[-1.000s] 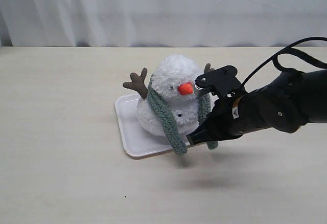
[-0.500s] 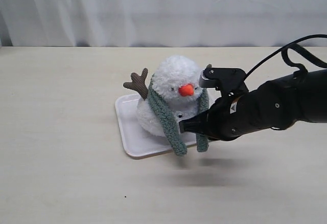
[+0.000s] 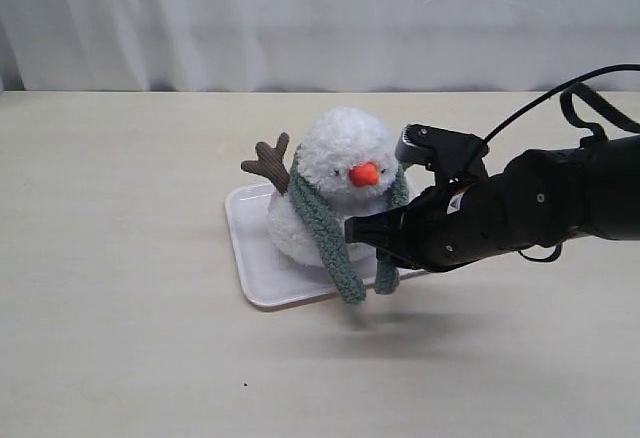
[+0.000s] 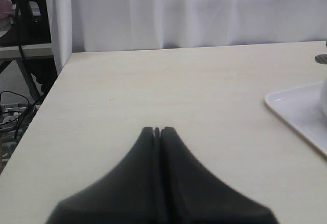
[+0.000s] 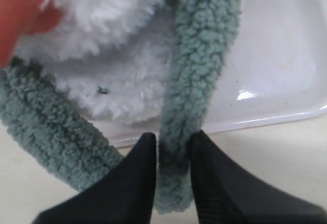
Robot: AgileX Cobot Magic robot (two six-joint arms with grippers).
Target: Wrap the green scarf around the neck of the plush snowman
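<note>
The plush snowman (image 3: 340,158) stands on a white tray (image 3: 248,243), its orange nose facing the camera. The green scarf (image 3: 322,226) lies around the snowman's neck (image 3: 300,186), with one end hanging down the front past the tray's edge. My right gripper (image 3: 358,232) reaches across the snowman's front and is shut on the scarf's other end (image 3: 386,276). In the right wrist view my right gripper (image 5: 172,138) pinches that green strand (image 5: 202,65) beside the white body (image 5: 127,81). My left gripper (image 4: 157,130) is shut on nothing, far from the toy.
The tray's corner (image 4: 301,111) shows at the edge of the left wrist view. The beige table (image 3: 120,338) ends at a white curtain (image 3: 300,18). The table's side edge (image 4: 46,101) has cables and a stand beyond it. The tray's rim (image 5: 286,55) lies just past my right fingers.
My right arm has swung left and turned, pulling the scarf's right-hand end inward across the snowman's front. The snowman and tray have stayed put.
</note>
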